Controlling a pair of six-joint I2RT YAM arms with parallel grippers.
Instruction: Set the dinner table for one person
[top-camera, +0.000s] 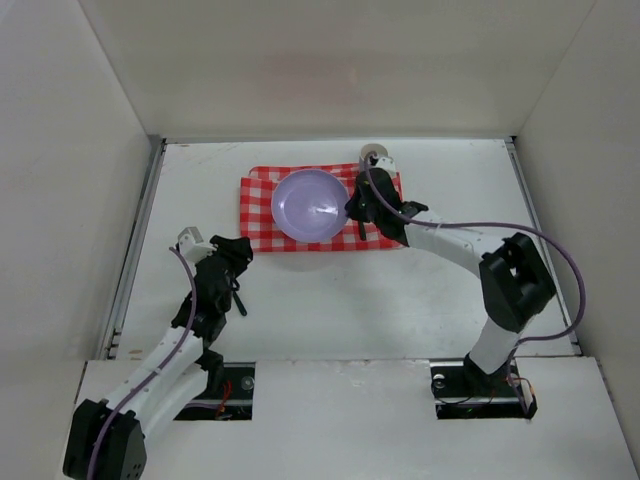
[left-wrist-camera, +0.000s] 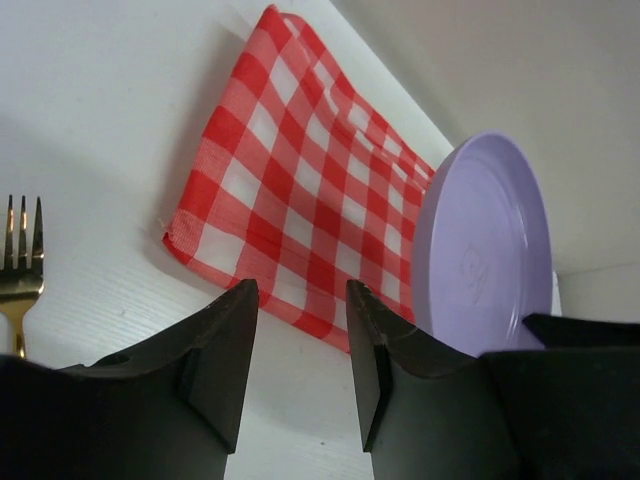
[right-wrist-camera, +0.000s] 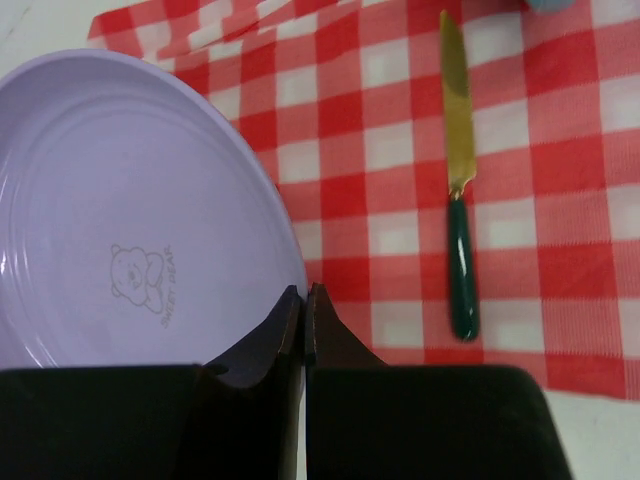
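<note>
From above, the dinner table (top-camera: 400, 300) is a bare white top with grey rails down its sides. A red-and-white checked cloth (top-camera: 262, 215) lies toward its far edge. A lilac plate (top-camera: 310, 205) sits over the middle of the cloth. The right gripper (top-camera: 356, 208) is at the plate's right rim. A small round object (top-camera: 376, 152) stands just beyond the cloth's far right corner; what it is I cannot tell. The left gripper (top-camera: 238, 250) hangs over bare table, near the cloth's near left corner.

In the left wrist view, the left gripper (left-wrist-camera: 300, 290) has its fingers spread with nothing between them. Beyond them the checked cloth (left-wrist-camera: 290, 190) lies flat on the dinner table (left-wrist-camera: 100, 120). The plate (left-wrist-camera: 480, 250) is seen at a slant over the cloth's right end. A gold fork (left-wrist-camera: 20, 265) lies on the table at the far left, apart from the cloth.

In the right wrist view, the right gripper (right-wrist-camera: 303, 292) has its fingers pressed together, pinching the rim of the plate (right-wrist-camera: 130, 220) (a small bear is printed in its well). A knife (right-wrist-camera: 458, 200) with a gold blade and green handle lies on the checked cloth (right-wrist-camera: 370, 140), to the plate's right and not touching it. A strip of dinner table (right-wrist-camera: 600, 440) shows past the cloth's edge.
</note>
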